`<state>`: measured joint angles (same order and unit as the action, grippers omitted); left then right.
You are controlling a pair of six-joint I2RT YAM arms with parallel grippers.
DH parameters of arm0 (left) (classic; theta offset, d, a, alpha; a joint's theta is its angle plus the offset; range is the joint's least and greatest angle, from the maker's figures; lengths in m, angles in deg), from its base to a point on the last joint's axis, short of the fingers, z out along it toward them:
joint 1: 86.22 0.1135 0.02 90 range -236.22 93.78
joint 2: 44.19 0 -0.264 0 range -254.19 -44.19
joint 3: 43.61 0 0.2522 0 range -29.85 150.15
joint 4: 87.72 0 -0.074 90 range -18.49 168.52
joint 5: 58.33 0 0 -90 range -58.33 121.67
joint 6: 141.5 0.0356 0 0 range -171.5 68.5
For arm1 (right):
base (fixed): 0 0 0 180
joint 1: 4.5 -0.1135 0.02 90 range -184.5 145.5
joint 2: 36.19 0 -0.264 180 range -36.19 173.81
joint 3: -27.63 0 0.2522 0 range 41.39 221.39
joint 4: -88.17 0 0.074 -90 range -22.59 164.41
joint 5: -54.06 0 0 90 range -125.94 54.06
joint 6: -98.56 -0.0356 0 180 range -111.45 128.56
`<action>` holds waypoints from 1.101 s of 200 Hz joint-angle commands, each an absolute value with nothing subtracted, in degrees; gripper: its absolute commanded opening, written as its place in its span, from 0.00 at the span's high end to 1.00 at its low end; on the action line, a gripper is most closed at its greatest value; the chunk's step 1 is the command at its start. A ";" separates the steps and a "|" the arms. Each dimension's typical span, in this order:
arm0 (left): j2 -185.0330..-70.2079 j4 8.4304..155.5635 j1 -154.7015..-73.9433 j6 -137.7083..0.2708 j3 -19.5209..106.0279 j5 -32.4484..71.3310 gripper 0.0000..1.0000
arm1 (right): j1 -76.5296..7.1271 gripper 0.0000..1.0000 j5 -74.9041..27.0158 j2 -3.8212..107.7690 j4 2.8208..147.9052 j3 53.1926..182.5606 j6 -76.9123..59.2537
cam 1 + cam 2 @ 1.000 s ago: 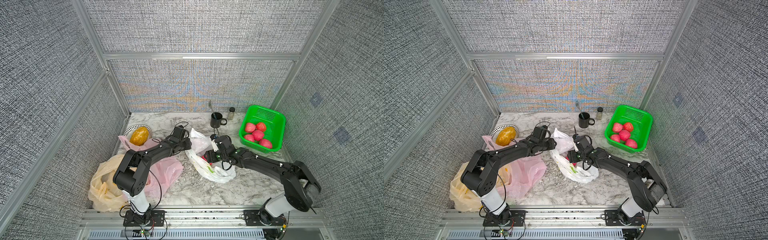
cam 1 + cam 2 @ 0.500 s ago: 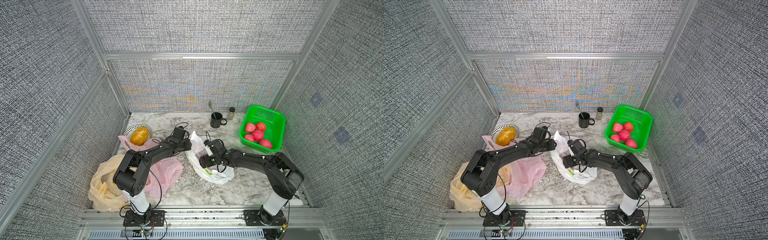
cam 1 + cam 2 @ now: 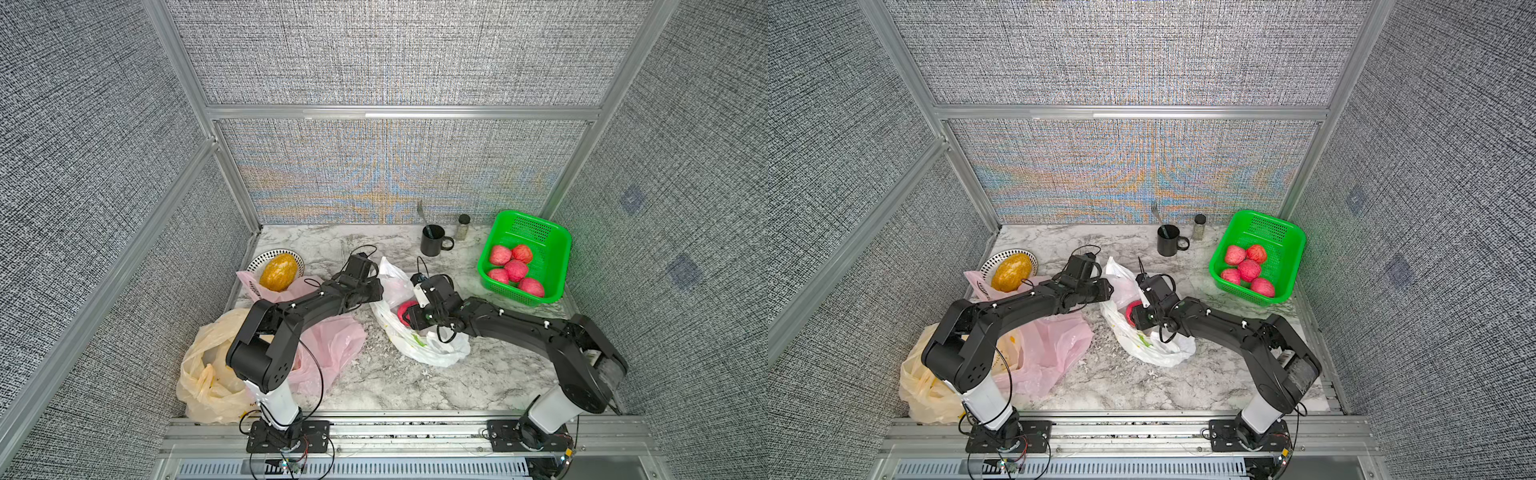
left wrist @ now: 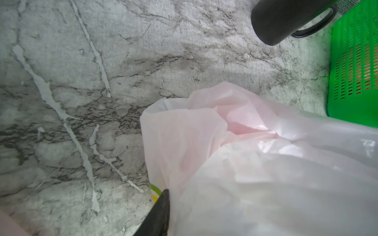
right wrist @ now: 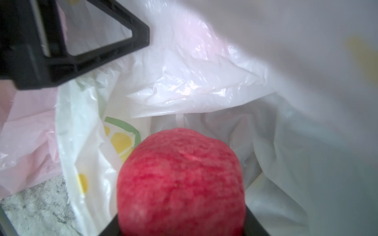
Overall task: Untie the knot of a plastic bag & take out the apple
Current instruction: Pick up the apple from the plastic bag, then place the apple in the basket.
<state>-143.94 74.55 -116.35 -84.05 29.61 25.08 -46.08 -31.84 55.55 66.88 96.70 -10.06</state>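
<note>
Right gripper [image 3: 409,316] is clamped on the apple [image 5: 180,179], inside the white bag [image 3: 428,353]. Left gripper [image 3: 376,291] sits just beside it at the bag mouth. Film hides its jaws, so can't tell its grip.

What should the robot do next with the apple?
Probably lift it up out of the bag. The right gripper looks closed around the apple, which sits inside the open bag, and the left gripper holds the bag's edge up, so the way out seems free.
</note>
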 commanded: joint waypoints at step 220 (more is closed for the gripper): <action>-143.29 75.61 -117.04 -82.88 29.83 24.71 0.57 | -6.07 0.44 -37.15 39.00 71.20 94.88 -7.45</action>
